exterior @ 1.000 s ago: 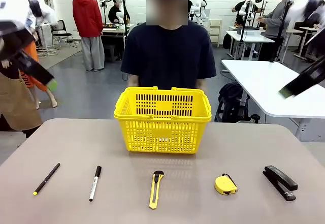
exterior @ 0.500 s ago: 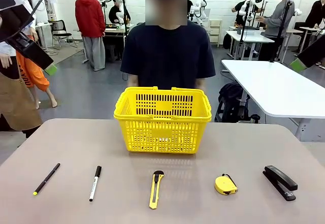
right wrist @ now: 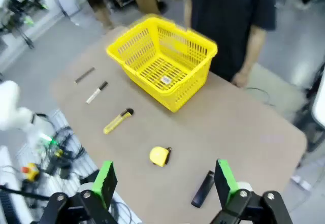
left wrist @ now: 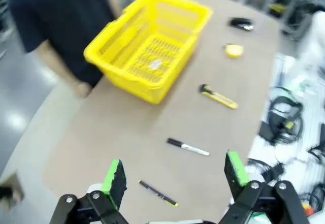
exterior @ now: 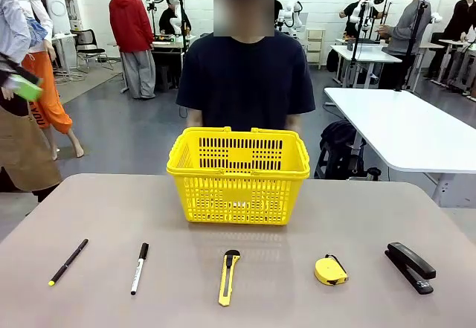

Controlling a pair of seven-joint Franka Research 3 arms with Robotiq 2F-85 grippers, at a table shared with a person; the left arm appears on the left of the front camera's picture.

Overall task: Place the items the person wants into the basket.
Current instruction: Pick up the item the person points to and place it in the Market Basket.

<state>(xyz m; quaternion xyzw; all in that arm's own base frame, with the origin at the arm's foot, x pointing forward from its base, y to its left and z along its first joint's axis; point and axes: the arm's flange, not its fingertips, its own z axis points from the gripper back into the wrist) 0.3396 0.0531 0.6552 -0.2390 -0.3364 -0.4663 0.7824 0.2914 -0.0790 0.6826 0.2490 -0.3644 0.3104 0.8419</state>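
Note:
The yellow basket [exterior: 238, 173] stands at the table's far middle, in front of the person [exterior: 247, 79] in the dark navy T-shirt, whose arms hang down. Along the near side lie the thin black pen [exterior: 68, 261], the black-capped marker [exterior: 139, 268] and the yellow-and-black box cutter [exterior: 229, 277]. My left gripper [left wrist: 175, 172] hangs open high above the table's pen end, over the pen [left wrist: 158, 193] and marker [left wrist: 188, 147]. One of its green pads [exterior: 27, 88] shows at the left edge. My right gripper [right wrist: 165, 178] is open and high above the stapler end.
A round yellow tape measure [exterior: 330, 270] and a black stapler [exterior: 410, 266] lie right of the box cutter. Bare tabletop [exterior: 357, 216] surrounds the basket. Other people and white tables stand in the room behind.
Both arms have swung up and outward: the left gripper has drawn back to the left edge of the front view, the right arm has left it. The items lie unmoved.

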